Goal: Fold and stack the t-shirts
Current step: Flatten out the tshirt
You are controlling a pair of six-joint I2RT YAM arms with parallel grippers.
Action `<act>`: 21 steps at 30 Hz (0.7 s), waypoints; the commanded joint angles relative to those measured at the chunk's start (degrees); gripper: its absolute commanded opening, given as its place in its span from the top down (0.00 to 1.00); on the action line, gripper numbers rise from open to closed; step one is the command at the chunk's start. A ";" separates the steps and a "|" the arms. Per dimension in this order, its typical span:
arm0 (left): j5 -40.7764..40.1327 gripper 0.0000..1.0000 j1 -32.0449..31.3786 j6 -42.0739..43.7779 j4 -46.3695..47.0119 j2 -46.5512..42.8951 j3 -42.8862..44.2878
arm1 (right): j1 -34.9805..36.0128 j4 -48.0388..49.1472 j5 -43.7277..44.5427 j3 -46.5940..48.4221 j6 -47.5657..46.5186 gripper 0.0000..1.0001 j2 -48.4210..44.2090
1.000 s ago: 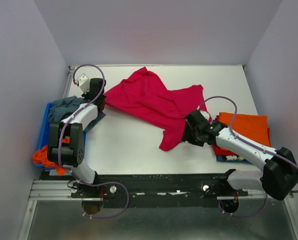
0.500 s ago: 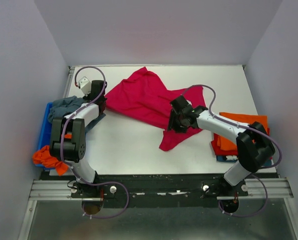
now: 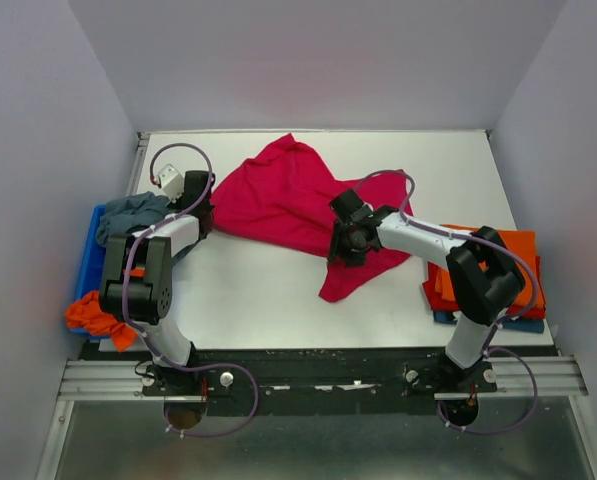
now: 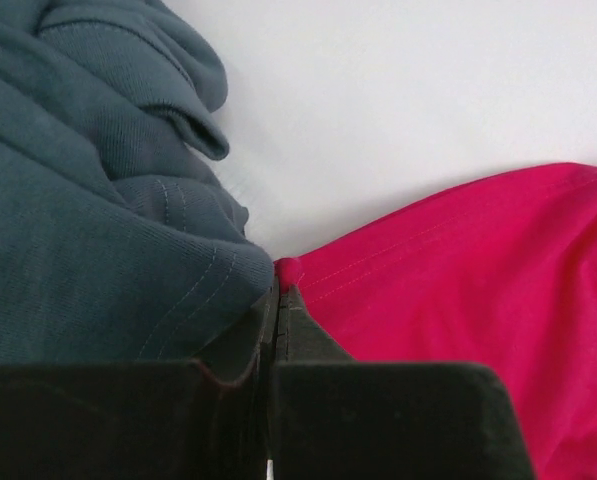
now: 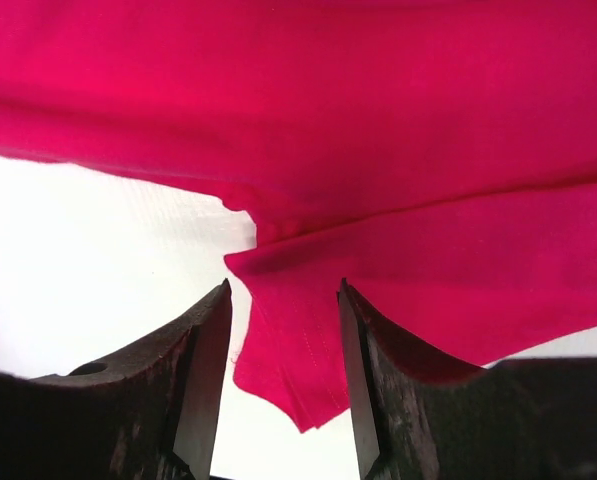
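Nearest the arm bases, a crumpled orange t-shirt (image 3: 90, 315) hangs over the near end of the long blue plastic tray (image 3: 86, 262) at the table's left edge. Near right, a folded orange t-shirt (image 3: 518, 258) tops a stack with a red t-shirt (image 3: 433, 296) showing under it. The right arm's elbow link lies across that stack and hides a good part of it.

Mid-table, the crimson-pink cotton t-shirt (image 3: 288, 205) lies loose and wrinkled on the white table (image 3: 248, 295). It runs from the left side to a tail pointing toward the near edge, right of centre. The right gripper (image 3: 344, 243) sits on the shirt's near-right part. Overhead can't show its jaws. The wrist camera shows the right gripper (image 5: 283, 300) with fingers apart, straddling a folded flap of crimson hem, nothing pinched.

The left gripper (image 3: 202, 208) is at the shirt's left corner, just beside the tray. The wrist view shows the left gripper (image 4: 278, 312) with fingers pressed together, clamped on a sliver of the crimson hem. A bunched grey-blue t-shirt (image 3: 128, 213) fills the tray's far end. Up close the grey-blue t-shirt (image 4: 78, 220) crowds against the left finger, right at the pinch point. Overhead it only looks adjacent.

Far side, the crimson shirt's peak reaches close to the table's far edge.
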 commanded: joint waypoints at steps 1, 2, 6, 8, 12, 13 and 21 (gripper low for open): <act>0.60 1.00 0.44 0.14 1.35 -0.40 1.17 | 0.10 -1.61 -0.46 2.54 0.78 0.45 1.89; 0.60 1.00 0.44 0.23 0.74 -0.22 1.61 | 0.10 -2.13 -0.28 2.80 1.22 0.45 2.50; -0.19 1.00 0.44 -0.12 -0.15 0.13 2.06 | 0.19 -2.66 -0.28 3.42 2.80 0.46 4.09; -0.63 1.00 0.44 -0.21 -0.67 0.04 2.15 | 0.19 -2.66 -0.02 3.42 3.33 0.45 4.44; -1.16 1.00 0.44 -0.12 -1.47 -0.04 2.67 | 0.28 -3.02 0.07 4.65 3.07 0.46 5.67; -1.16 1.00 0.44 -0.03 -1.47 -0.04 2.85 | 0.28 -3.10 0.07 4.91 3.07 0.46 5.84; -0.54 1.00 0.36 0.23 -1.91 0.75 3.46 | 0.72 -3.37 0.16 6.67 2.98 0.46 7.07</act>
